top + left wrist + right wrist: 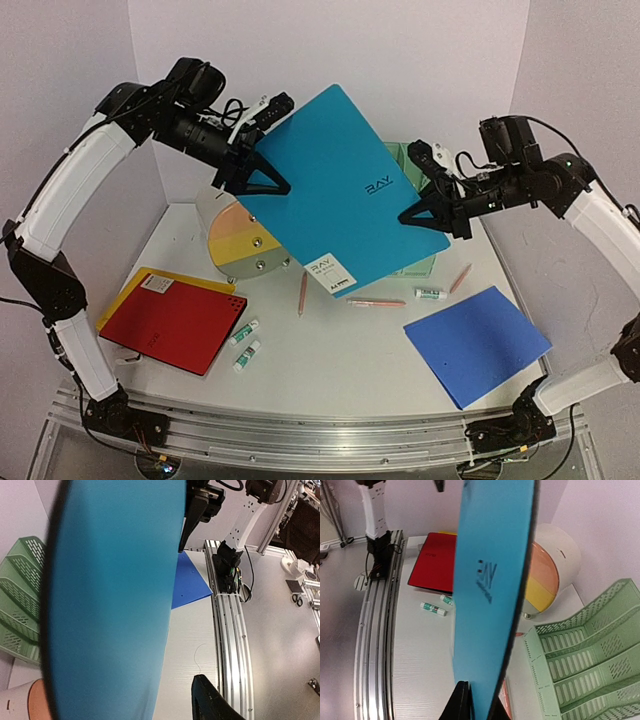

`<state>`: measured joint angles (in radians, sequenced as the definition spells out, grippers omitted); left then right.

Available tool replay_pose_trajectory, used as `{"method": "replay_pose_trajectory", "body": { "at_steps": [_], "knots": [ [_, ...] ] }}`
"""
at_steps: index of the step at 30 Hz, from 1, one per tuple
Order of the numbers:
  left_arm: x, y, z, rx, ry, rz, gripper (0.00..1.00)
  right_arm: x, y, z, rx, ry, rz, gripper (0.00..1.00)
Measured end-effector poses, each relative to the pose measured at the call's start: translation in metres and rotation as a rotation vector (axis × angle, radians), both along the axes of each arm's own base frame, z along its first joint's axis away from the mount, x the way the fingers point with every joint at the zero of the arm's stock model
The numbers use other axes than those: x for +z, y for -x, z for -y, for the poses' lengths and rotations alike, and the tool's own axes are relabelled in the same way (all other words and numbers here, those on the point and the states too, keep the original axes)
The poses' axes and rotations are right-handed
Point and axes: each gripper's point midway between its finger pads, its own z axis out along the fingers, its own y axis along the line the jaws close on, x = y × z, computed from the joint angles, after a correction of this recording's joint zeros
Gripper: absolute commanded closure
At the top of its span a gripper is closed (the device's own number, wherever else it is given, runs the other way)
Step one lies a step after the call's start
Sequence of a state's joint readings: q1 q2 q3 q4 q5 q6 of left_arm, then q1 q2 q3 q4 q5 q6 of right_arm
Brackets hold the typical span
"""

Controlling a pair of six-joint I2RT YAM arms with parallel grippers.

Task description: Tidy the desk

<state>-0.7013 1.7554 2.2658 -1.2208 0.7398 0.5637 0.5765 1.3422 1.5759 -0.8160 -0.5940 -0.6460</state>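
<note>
A large teal folder (340, 190) hangs tilted in the air above the white desk (340, 370), between both arms. My right gripper (432, 215) is shut on the folder's right edge; in the right wrist view the gripper (479, 702) has a finger on each side of the sheet (490, 580). My left gripper (252, 180) is at the folder's upper left edge. In the left wrist view the folder (115, 600) fills the left side. One black finger (212, 700) stands apart from it with bare desk between. The other finger is hidden.
On the desk lie a blue folder (478, 343), a red folder (175, 320) on a yellow one (130, 295), glue sticks (243, 332) (430, 294) and pencils (302, 293) (376, 302). The round drawer unit (240, 240) and green rack (590, 645) stand at the back.
</note>
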Motion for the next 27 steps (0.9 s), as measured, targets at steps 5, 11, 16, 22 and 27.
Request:
{"method": "replay_pose_trajectory", "body": {
  "at_steps": [5, 11, 16, 22, 27],
  "knots": [
    [-0.015, -0.017, 0.003, 0.14, -0.022, -0.144, 1.0, 0.007, -0.058, 0.01, -0.3, 0.006, 0.095, 0.06],
    [-0.029, -0.061, -0.008, 0.438, -0.028, -0.311, 1.0, 0.048, -0.141, 0.054, -0.805, -0.029, 0.258, 0.02],
    [-0.026, -0.087, -0.014, 0.573, 0.05, -0.384, 1.0, 0.071, -0.158, 0.074, -0.972, -0.09, 0.331, 0.1],
    [-0.061, -0.097, -0.017, 0.661, 0.014, -0.44, 1.0, 0.064, -0.112, -0.008, -0.748, -0.175, 0.315, 0.11],
    [-0.078, -0.103, -0.021, 0.745, -0.004, -0.512, 1.0, 0.018, -0.012, -0.129, -0.492, -0.134, 0.365, 0.06]
  ]
}}
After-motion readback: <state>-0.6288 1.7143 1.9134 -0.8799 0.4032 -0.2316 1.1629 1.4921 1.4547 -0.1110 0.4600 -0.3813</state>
